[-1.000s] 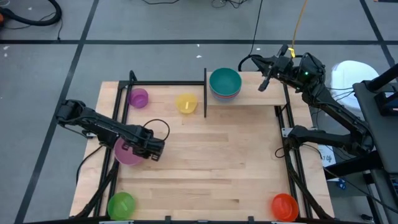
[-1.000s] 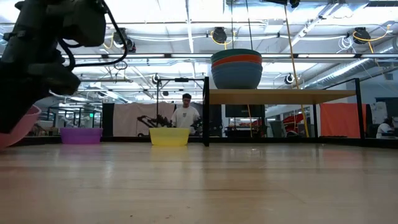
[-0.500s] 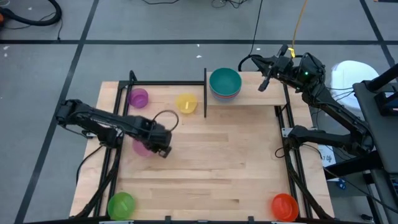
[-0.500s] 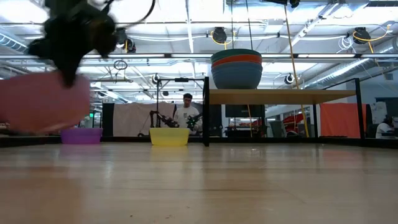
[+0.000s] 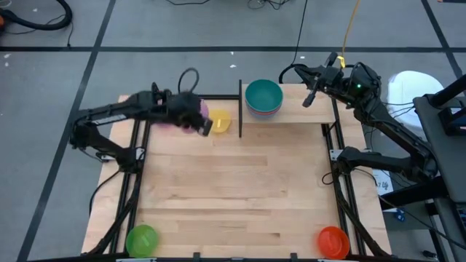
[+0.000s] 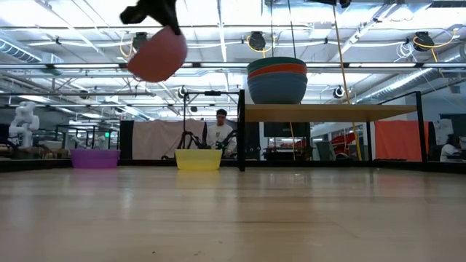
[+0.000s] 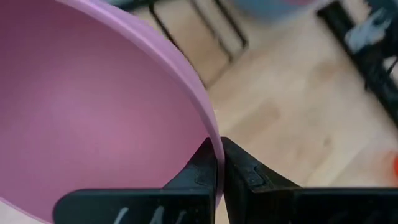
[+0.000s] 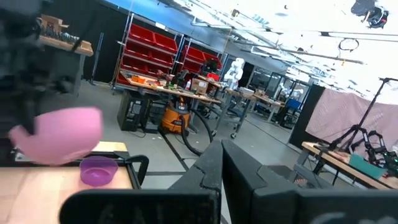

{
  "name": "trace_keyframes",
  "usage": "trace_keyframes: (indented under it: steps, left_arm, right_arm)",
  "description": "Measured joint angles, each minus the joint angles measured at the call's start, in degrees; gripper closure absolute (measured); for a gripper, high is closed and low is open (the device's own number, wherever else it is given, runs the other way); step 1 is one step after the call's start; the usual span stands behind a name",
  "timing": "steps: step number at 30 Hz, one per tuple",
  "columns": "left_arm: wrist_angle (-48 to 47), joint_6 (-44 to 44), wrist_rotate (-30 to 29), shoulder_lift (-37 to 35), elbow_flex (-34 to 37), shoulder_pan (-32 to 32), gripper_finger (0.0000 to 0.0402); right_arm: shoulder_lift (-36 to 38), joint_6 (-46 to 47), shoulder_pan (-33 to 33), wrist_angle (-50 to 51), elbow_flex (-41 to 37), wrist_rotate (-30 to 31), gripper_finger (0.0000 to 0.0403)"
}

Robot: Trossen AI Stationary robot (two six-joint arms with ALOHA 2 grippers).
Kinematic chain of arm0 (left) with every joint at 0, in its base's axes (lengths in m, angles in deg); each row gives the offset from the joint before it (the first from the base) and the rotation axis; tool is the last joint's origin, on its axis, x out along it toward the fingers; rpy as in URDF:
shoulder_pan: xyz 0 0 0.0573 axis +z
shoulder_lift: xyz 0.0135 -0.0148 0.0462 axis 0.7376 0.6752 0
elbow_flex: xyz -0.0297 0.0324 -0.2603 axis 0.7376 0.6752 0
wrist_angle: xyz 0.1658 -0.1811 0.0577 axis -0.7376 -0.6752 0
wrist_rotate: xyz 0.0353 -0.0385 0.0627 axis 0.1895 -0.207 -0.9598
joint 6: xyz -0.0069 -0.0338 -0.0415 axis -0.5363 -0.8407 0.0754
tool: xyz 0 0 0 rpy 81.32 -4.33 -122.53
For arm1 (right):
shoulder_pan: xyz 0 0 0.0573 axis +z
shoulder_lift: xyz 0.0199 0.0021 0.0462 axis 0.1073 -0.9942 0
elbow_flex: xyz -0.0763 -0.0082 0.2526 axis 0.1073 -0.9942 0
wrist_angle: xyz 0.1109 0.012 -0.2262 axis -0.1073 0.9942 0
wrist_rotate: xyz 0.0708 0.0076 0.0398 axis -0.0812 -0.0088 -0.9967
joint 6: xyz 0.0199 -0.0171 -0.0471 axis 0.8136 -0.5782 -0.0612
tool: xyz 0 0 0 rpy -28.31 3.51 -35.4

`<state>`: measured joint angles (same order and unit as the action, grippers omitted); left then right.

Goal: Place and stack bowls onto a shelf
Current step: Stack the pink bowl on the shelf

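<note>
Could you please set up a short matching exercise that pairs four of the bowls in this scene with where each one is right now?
Things:
1. pink bowl
2. teal bowl
3. green bowl
4. yellow bowl

Places:
A. top of the stack on the shelf
B. near left corner of the table
C. in the air, rim pinched by the left gripper
D. on the table beside the shelf post

Pairs: 1-C, 2-A, 3-B, 4-D

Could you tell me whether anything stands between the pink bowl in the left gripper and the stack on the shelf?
Nothing visible blocks it: the pink bowl hangs left of and higher than the black upright post, level with the stack on the shelf.
</note>
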<state>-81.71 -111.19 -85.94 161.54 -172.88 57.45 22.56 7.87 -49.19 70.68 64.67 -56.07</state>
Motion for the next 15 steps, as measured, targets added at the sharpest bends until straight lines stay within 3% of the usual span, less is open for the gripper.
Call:
trace_keyframes:
  steps: [7, 15]
  left_arm:
    - [1.71, 13.06, -0.05, 7.39, -15.10, 6.53, 0.0394]
    - [1.62, 27.13, 6.60, 21.34, -35.50, 10.19, 0.0394]
  right_arm:
    - [2.91, 1.37, -0.08, 5.01, 0.00, 7.55, 0.0403]
    - [6.97, 1.63, -0.09, 8.77, 0.00, 8.61, 0.0403]
